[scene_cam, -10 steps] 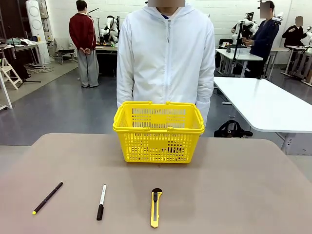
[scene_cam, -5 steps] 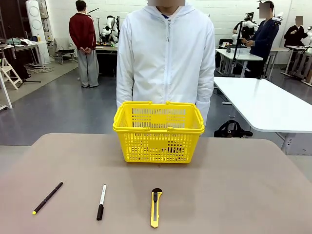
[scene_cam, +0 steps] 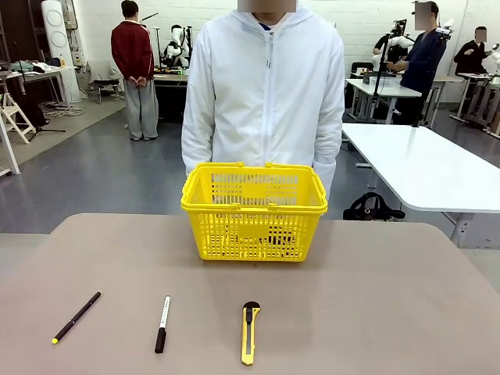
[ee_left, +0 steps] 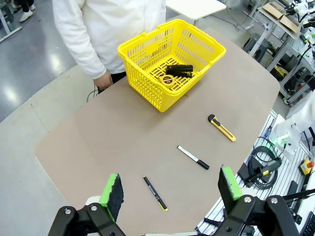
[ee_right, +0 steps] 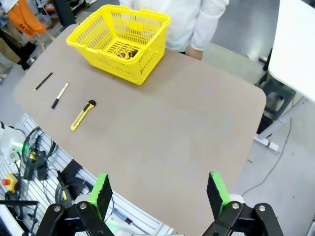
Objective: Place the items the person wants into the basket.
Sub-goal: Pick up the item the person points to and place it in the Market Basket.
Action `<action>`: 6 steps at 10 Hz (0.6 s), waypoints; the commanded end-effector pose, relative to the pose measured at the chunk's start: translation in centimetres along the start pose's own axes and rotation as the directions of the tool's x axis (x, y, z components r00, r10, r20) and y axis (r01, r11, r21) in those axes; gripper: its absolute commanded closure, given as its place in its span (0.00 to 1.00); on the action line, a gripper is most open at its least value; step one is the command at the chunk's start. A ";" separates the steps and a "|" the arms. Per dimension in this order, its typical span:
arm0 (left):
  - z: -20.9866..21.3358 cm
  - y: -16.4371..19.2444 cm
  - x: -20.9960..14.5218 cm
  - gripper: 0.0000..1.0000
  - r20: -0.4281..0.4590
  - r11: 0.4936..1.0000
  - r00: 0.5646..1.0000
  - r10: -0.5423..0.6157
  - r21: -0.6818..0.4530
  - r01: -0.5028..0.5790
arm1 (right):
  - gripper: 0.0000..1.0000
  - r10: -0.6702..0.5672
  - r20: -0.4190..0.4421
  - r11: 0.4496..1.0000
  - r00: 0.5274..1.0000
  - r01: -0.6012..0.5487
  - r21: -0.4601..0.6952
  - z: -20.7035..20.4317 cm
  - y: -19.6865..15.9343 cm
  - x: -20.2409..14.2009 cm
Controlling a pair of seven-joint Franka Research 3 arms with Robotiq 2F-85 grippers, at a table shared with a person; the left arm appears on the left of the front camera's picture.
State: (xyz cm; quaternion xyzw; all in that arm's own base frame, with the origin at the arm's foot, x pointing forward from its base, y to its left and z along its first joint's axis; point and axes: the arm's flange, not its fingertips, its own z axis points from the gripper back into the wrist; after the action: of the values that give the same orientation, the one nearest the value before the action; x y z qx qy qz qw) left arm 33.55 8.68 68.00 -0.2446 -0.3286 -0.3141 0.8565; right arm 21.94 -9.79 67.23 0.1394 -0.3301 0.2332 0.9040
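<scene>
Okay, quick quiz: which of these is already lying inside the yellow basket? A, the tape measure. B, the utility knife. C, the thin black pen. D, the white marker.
A: the left wrist view shows the tape measure inside the basket, while the utility knife, white marker and pen lie out on the table.

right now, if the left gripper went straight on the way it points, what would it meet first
Probably the table, right by the black pen with the yellow tip; nothing stands in between, though depth is unclear.
</scene>
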 end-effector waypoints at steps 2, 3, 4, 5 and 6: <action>0.1 0.1 -0.1 0.00 0.011 1.000 1.000 -0.017 -0.015 0.017 | 0.00 0.001 -0.001 1.000 1.000 -0.001 0.013 -0.5 0.0 -0.4; 0.1 0.1 -0.1 0.00 0.011 1.000 1.000 -0.017 -0.015 0.017 | 0.00 0.001 -0.001 1.000 1.000 -0.001 0.013 -0.5 0.0 -0.4; 0.1 0.1 -0.1 0.00 0.011 1.000 1.000 -0.017 -0.015 0.017 | 0.00 0.001 -0.001 1.000 1.000 -0.001 0.013 -0.5 0.0 -0.4; 0.1 0.1 -0.1 0.00 0.011 1.000 1.000 -0.017 -0.015 0.017 | 0.00 0.001 -0.001 1.000 1.000 -0.001 0.013 -0.5 0.0 -0.4; 0.1 0.1 -0.1 0.00 0.011 1.000 1.000 -0.017 -0.015 0.017 | 0.00 0.001 -0.001 1.000 1.000 -0.001 0.013 -0.5 0.0 -0.4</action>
State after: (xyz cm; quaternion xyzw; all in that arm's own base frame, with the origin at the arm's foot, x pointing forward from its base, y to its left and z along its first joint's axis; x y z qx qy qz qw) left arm 33.55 8.68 68.00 -0.2446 -0.3286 -0.3141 0.8565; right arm 21.95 -9.78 67.20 0.1396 -0.3298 0.2332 0.9041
